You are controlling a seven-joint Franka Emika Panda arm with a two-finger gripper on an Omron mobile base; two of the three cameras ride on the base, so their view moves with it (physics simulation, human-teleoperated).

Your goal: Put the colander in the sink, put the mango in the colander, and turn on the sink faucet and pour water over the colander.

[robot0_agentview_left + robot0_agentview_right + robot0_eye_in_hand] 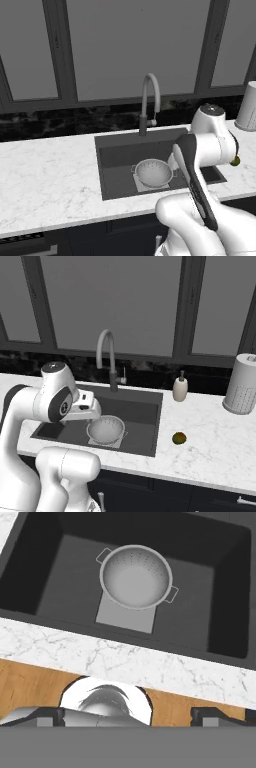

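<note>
Colander set in the sink, mango left on the bench.

The small round white-grey perforated colander (136, 577) is seated upright on the pale drain plate of the large dark grey recessed sink (142, 411). The tiny oval yellow-green mango (179, 438) is seen on the white marbled bench (210, 441), right of the sink. The jaws are spread wide, nothing being grasped.
</note>
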